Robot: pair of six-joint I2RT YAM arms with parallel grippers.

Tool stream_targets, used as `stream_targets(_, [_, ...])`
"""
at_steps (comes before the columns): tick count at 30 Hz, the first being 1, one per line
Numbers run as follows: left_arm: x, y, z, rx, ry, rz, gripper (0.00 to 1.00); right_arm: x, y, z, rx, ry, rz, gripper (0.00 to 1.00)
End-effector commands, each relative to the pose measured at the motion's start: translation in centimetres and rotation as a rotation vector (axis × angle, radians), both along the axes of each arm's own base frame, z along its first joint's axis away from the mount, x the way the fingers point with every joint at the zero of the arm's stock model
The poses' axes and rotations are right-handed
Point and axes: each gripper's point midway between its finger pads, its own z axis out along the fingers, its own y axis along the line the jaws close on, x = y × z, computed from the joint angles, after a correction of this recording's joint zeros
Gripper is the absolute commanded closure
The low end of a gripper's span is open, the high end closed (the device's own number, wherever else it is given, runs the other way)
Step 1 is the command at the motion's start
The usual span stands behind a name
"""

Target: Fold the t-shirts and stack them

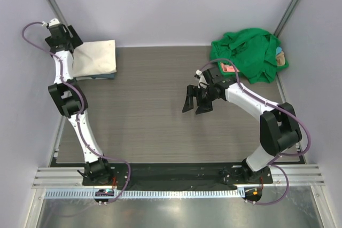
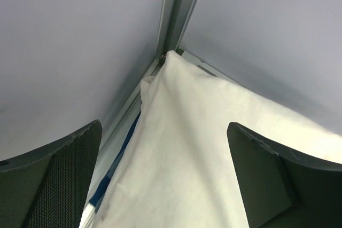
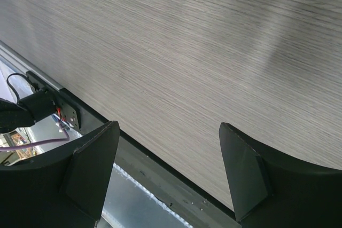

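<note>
A folded cream-white t-shirt point(image 1: 96, 57) lies at the table's back left corner on top of a slate-blue t-shirt point(image 1: 105, 77), of which only an edge shows. My left gripper point(image 1: 68, 40) hovers over the cream shirt's left edge, open. In the left wrist view the left gripper point(image 2: 164, 126) is spread wide above the cream cloth point(image 2: 192, 148), holding nothing, with a blue edge point(image 2: 115, 172) beside it. A heap of bright green t-shirts point(image 1: 248, 52) with a pink one point(image 1: 230, 69) sits at the back right. My right gripper point(image 1: 195, 105) point(image 3: 168, 125) hangs open over bare table.
The wood-grain table point(image 1: 155, 110) has purple walls on three sides and metal corner posts point(image 2: 179, 9). A small tan thing point(image 1: 280, 56) lies at the green heap's right edge. A black strip and metal rail point(image 1: 176, 177) run along the near edge.
</note>
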Motion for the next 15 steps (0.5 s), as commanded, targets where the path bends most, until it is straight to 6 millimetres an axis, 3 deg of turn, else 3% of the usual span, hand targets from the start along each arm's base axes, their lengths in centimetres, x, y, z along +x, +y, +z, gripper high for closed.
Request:
stream_targets(1, [-1.7, -1.4, 9.0, 0.05, -0.143, 0.034, 0.0, 0.4, 0.7, 3.4, 0.041, -0.108, 0.014, 0.19])
stream_targets(3, [-2.3, -2.6, 10.1, 0.061, -0.147, 0.027, 0.0, 0.2, 0.8, 3.5, 0.035, -0.119, 0.018, 0.19])
stream_targets(4, [-2.8, -4.1, 12.1, 0.076, -0.168, 0.014, 0.0, 0.1, 0.7, 3.8, 0.034, -0.13, 0.016, 0.19])
stream_targets(5, [-3.3, -4.6, 11.5, 0.075, -0.146, 0.017, 0.0, 0.1, 0.7, 4.0, 0.029, -0.142, 0.012, 0.19])
stream_targets(7, [-4.3, -6.0, 12.5, 0.087, -0.136, 0.048, 0.0, 0.3, 0.4, 4.3, 0.015, -0.167, -0.004, 0.19])
stream_targets(11, [-9.1, -8.0, 15.1, 0.03, -0.121, 0.13, 0.0, 0.4, 0.4, 5.5, 0.032, -0.206, -0.028, 0.19])
stream_targets(13, [-10.8, -9.3, 14.3, -0.039, -0.091, 0.12, 0.0, 0.2, 0.4, 5.3, 0.036, -0.213, -0.035, 0.19])
stream_targets(14, [-12.8, -10.3, 16.3, -0.084, -0.125, 0.113, 0.0, 0.2, 0.6, 5.6, 0.053, -0.226, -0.045, 0.19])
stream_targets(15, [-13.7, -11.5, 14.1, -0.127, -0.074, 0.079, 0.0, 0.1, 0.7, 5.5, 0.059, -0.226, -0.049, 0.19])
